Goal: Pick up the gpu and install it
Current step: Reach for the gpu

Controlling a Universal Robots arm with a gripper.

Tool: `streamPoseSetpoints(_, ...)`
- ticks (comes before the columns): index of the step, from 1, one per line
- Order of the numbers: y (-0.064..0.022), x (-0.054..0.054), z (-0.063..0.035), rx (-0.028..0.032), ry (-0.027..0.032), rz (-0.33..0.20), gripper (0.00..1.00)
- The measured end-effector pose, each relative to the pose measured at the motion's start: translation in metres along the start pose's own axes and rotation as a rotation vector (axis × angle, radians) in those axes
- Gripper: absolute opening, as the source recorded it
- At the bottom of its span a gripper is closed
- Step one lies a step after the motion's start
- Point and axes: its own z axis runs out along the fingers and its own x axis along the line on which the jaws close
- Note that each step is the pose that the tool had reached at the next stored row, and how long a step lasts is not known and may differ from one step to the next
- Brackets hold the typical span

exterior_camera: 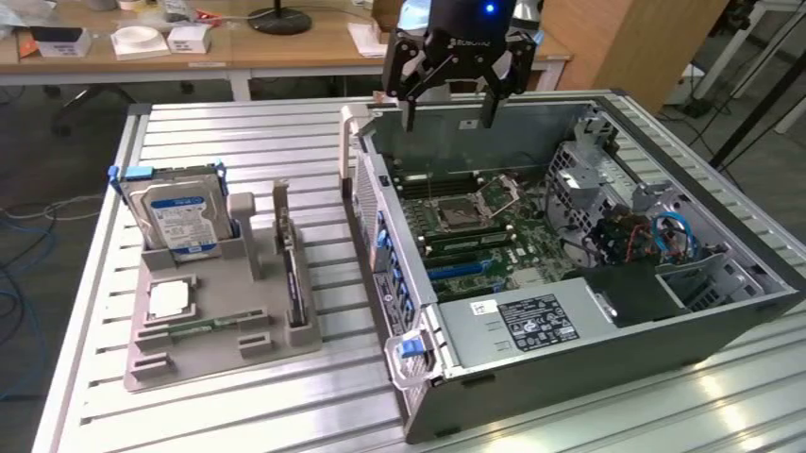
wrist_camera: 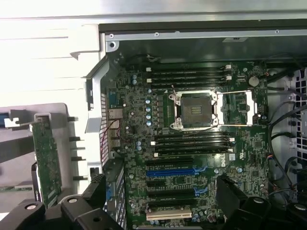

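1. Claw (exterior_camera: 448,121): fingers spread wide, nothing between them. It hangs over the far rim of the computer case (exterior_camera: 605,373), pointing down into the open interior.
2. Computer case: lies on its side on the slatted metal table (exterior_camera: 226,142), side panel off.
   - The motherboard (exterior_camera: 492,236) covers the floor of the case.
   - The processor socket (wrist_camera: 196,110) sits near the board's middle, its metal frame folded open to one side.
   - Black memory slots (wrist_camera: 189,76) run in rows on both sides of the socket.
   - Blue and black expansion slots (wrist_camera: 175,171) lie in a row beyond the memory slots.
   - A grey power supply (exterior_camera: 523,321) with a black label fills the near corner.
   - Blue and black cables (exterior_camera: 667,236) bundle beside a perforated metal cage at the exterior view's right.
3. Grey holder (exterior_camera: 214,363): rests on the table at the exterior view's left of the case, just beside it.
   - The gpu (exterior_camera: 293,274) stands on its long edge in the slot nearest the case, silver bracket at the far end. The wrist view shows its green back (wrist_camera: 48,158). It is well apart from the claw.
   - A hard drive (exterior_camera: 180,215) with a blue-white label stands upright at the far end, between blue rails.
   - A processor chip (exterior_camera: 169,299) lies flat in a square recess.
   - A memory stick (exterior_camera: 189,329) stands on its long edge in a narrow recess towards the near edge.
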Motion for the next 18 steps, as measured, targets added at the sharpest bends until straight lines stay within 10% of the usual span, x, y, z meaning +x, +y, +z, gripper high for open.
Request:
streamPoseSetpoints(12,-0.0017,0.006,-0.0004,-0.0004,0.0008,-0.017,0.97)
streamPoseSetpoints(18,-0.0034,0.017,-0.0012,-0.0002,0.0008,-0.018,0.67)
